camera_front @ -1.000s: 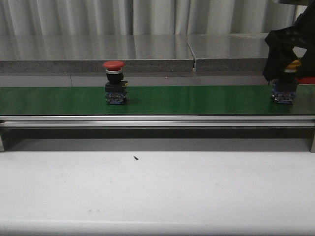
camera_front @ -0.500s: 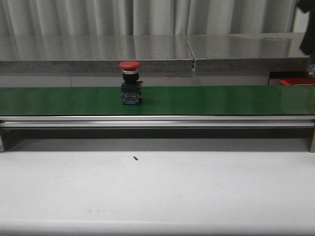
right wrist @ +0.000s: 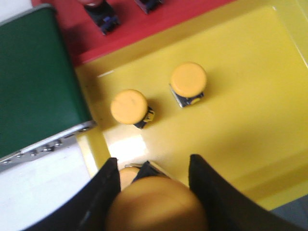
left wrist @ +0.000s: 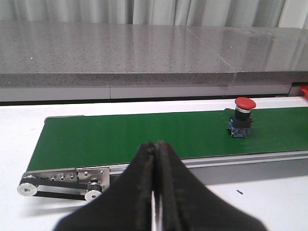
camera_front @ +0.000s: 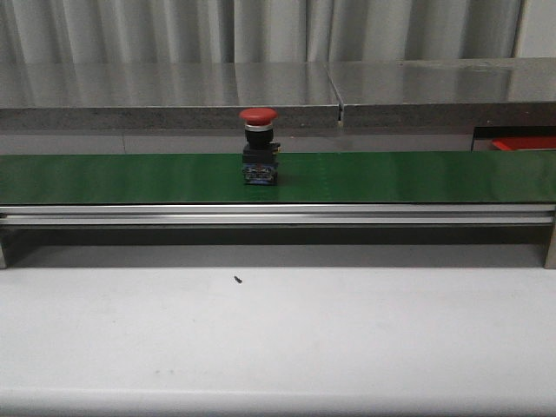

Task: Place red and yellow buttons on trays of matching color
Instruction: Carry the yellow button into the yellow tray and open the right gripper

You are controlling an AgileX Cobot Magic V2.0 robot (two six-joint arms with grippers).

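A red button (camera_front: 258, 146) stands upright on the green conveyor belt (camera_front: 130, 177), a little left of the belt's middle. Its domed mushroom cap is smooth and glossy, sitting on a bright metallic ring over a black collar and a dark, blocky base with blue parts. The belt is a flat, matte green band carried in a silvery aluminium frame (camera_front: 278, 215); small pulleys and a black drive belt show at its left end in the left wrist view. The belt unit rests on a pale, smooth table (camera_front: 278, 339), where a tiny dark speck (camera_front: 238, 280) lies. Behind runs a grey speckled stone-like ledge (camera_front: 165, 87), with pleated curtains beyond it.

The left gripper (left wrist: 155, 159) has its two black tapered fingers pressed together with nothing between them, hanging nearer than the belt.

The right gripper (right wrist: 151, 168) hangs over the yellow tray (right wrist: 250, 96), its black fingers set apart on either side of a yellow button (right wrist: 156, 204) whose blurred domed cap fills the gap; the fingers appear to hold it. Three more yellow-capped buttons (right wrist: 188, 79) (right wrist: 129, 107) stand on the smooth, shiny yellow tray. Beside it lies the red tray (right wrist: 159, 24), holding dark button bases at its edge.

No writing can be read anywhere.
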